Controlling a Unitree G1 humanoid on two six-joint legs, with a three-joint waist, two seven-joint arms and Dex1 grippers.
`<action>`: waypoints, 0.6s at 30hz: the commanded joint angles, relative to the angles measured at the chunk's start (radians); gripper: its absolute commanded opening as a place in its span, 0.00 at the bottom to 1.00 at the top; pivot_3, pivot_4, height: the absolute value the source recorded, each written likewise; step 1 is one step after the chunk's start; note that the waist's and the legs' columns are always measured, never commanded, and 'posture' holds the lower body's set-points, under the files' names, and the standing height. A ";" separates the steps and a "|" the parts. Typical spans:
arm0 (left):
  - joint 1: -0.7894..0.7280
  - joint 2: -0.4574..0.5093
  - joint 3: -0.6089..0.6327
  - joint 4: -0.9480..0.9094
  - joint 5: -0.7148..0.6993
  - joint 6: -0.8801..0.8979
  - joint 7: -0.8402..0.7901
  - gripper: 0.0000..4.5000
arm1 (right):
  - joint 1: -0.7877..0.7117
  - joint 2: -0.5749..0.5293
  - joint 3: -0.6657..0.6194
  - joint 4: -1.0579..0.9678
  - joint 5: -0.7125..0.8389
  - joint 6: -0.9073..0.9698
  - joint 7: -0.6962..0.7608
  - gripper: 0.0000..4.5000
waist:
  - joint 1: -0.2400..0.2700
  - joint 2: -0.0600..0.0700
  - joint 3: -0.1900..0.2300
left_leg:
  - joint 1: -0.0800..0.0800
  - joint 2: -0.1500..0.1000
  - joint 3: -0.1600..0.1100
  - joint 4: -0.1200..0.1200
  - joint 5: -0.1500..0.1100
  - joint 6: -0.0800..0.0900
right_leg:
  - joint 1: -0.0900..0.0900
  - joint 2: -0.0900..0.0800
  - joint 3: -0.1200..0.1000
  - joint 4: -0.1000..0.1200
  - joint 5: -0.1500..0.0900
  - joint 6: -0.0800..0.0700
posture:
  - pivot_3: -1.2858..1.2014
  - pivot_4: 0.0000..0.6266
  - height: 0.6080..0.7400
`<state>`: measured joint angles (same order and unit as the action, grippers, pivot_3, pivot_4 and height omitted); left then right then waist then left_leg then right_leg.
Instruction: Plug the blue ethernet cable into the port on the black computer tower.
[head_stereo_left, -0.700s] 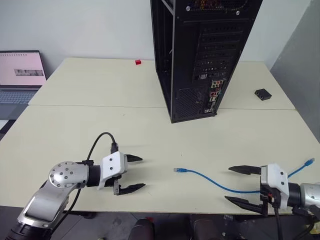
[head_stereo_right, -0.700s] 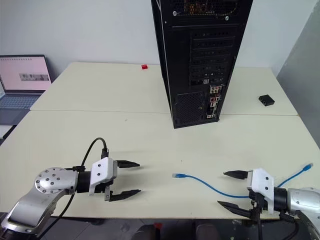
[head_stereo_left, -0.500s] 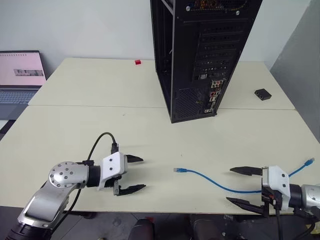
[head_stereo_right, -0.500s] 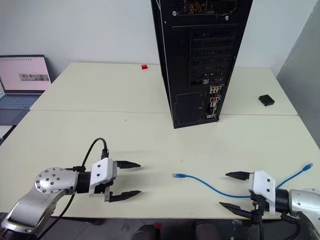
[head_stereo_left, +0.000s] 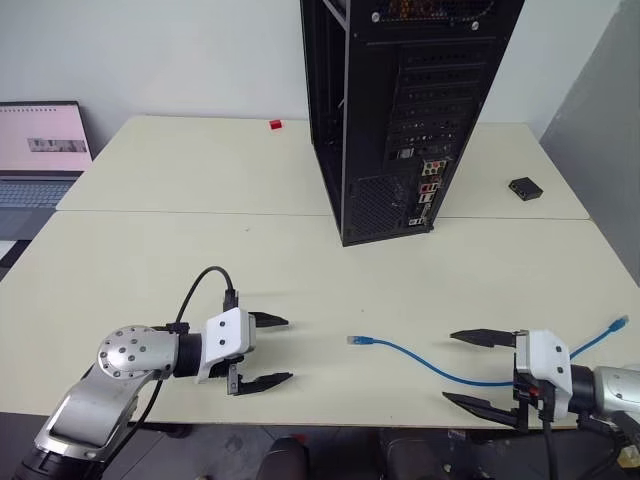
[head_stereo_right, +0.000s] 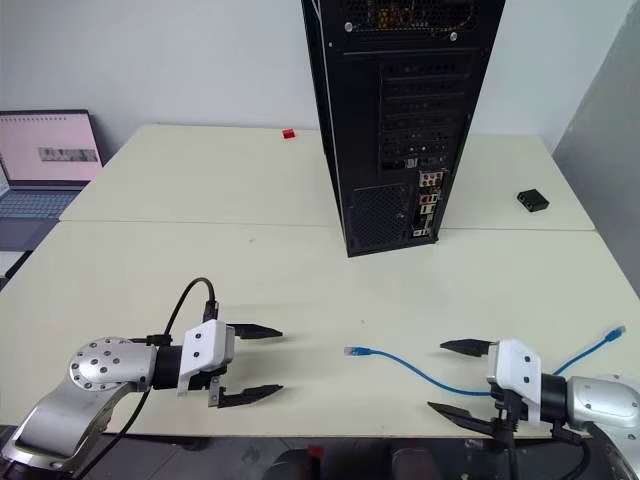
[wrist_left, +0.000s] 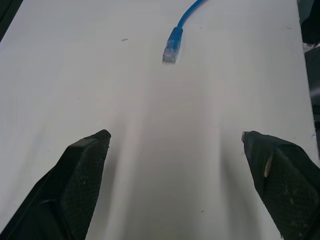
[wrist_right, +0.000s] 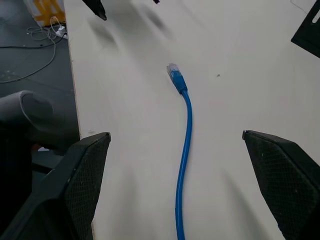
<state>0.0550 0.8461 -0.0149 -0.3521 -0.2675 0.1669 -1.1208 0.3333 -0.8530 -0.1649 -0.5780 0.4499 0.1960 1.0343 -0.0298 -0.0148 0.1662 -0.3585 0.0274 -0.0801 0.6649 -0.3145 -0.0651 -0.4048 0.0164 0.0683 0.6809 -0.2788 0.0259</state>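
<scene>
While nothing is held yet, the left eye view puts my left gripper (head_stereo_left: 272, 350) at lower left and my right gripper (head_stereo_left: 478, 369) at lower right, both with fingers spread wide and empty. Between them the thin bright blue ethernet cable (head_stereo_left: 420, 363) lies loose on the pale surface (head_stereo_left: 150, 260), its clear plug at the centre. At top centre stands the tall black metal computer tower (head_stereo_left: 400, 110), well apart; its small dark port (head_stereo_left: 418, 220) sits low in the rear cluster, too small to pick out surely.

Seen from the left wrist, the plug is at the upper middle, ahead of my open fingers (wrist_left: 75, 180). Pinched badly, I judge it could skid away.

Looking from the right wrist, the cable runs up the centre between my fingers (wrist_right: 80, 170). Grabbing mid-cord would leave the plug flopping, likely to miss the port.
</scene>
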 joint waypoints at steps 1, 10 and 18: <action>0.020 0.022 0.003 -0.057 0.001 0.007 0.002 1.00 | -0.052 0.007 0.043 -0.053 -0.029 0.057 -0.065 1.00 | 0.000 0.000 0.000 | 0.000 0.000 0.000 0.000 0.000 0.000 | 0.000 0.000 0.000 0.000 0.000 0.000 | 0.52 0.24 1.00; 0.013 0.065 -0.015 -0.099 -0.055 0.078 -0.054 1.00 | -0.269 0.079 0.241 -0.037 -0.072 0.214 -0.168 1.00 | -0.001 0.000 0.000 | 0.000 0.000 0.000 0.000 0.000 0.000 | 0.000 0.000 0.000 0.000 0.000 0.000 | 0.52 0.24 1.00; -0.050 0.028 -0.048 -0.096 -0.052 0.108 -0.025 1.00 | -0.457 0.220 0.436 0.176 -0.215 0.152 -0.188 1.00 | -0.002 0.000 0.000 | 0.000 0.000 0.000 0.000 0.000 0.000 | -0.001 0.000 0.000 0.000 0.000 0.000 | 0.52 0.24 1.00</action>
<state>0.0148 0.8801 -0.0606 -0.4215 -0.3081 0.2726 -1.1567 -0.1013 -0.6474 0.2541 -0.4211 0.2570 0.3819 0.8474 -0.0318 -0.0151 0.1664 -0.3591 0.0272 -0.0802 0.6648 -0.3145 -0.0651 -0.4055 0.0165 0.0678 0.6806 -0.2788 0.0256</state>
